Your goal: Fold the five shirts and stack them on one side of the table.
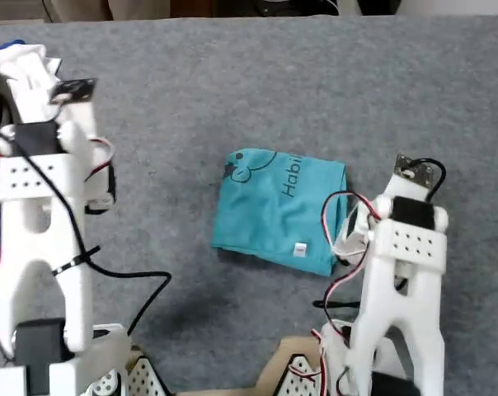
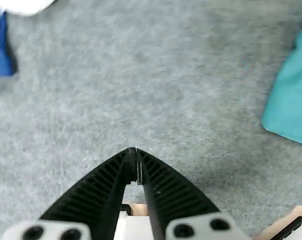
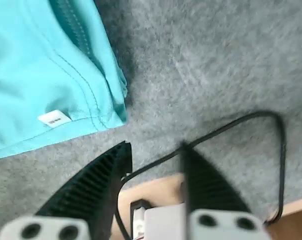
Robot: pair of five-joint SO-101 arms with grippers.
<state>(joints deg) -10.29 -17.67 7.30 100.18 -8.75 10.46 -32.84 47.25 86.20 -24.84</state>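
Note:
A teal shirt [image 1: 280, 209] lies folded into a rough square near the middle of the grey table [image 1: 232, 82]. My left arm [image 1: 35, 206] stands at the table's left side. Its gripper [image 2: 133, 151] is shut with nothing in it, hovering over bare felt with the teal shirt's edge [image 2: 291, 100] off to one side. My right arm [image 1: 406, 239] stands just right of the teal shirt. Its gripper [image 3: 153, 148] is open and holds nothing, close to the shirt's hemmed corner with the small white tag [image 3: 54, 119]. A crumpled white shirt [image 1: 26, 70] lies at the far left corner.
A black cable [image 1: 125, 280] runs across the felt from the left arm's base. Another black cable [image 3: 231, 127] loops near the right gripper. The arm bases and a wooden board [image 1: 274, 359] line the front edge. A blue cloth [image 2: 0, 47] lies beside the white shirt.

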